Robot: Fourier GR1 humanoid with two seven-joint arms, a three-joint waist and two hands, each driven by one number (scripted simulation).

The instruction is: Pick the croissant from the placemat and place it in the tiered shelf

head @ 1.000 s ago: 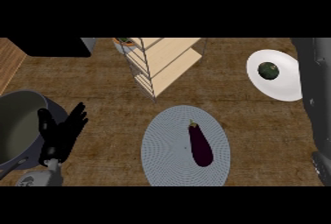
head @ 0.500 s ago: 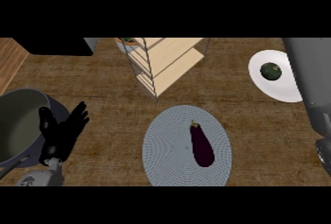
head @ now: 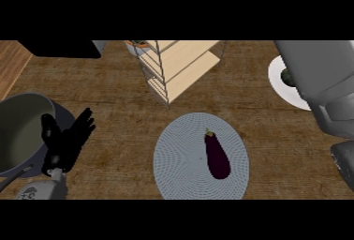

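Observation:
On the round grey placemat (head: pixel 181 161) lies a dark purple eggplant (head: pixel 217 157) with its stem pointing away from me; I see no croissant. The wooden tiered shelf (head: pixel 181 63) stands just beyond the placemat, at top centre. At the left, next to a pot, my left hand (head: pixel 66 140) rests open with its fingers up. My right forearm (head: pixel 319 77) comes down the right side. Of my right hand (head: pixel 344 161) only a dark part shows at the right edge, to the right of the placemat and apart from the eggplant.
A grey pot (head: pixel 21 131) sits at the left edge. A white plate (head: pixel 282 86) holding a dark green item (head: pixel 287 78) is at the upper right, mostly hidden under my right forearm. A black object (head: pixel 62 48) lies at the top left.
My right forearm has moved further left on the right side and now covers most of the white plate. The left hand and the eggplant have not moved.

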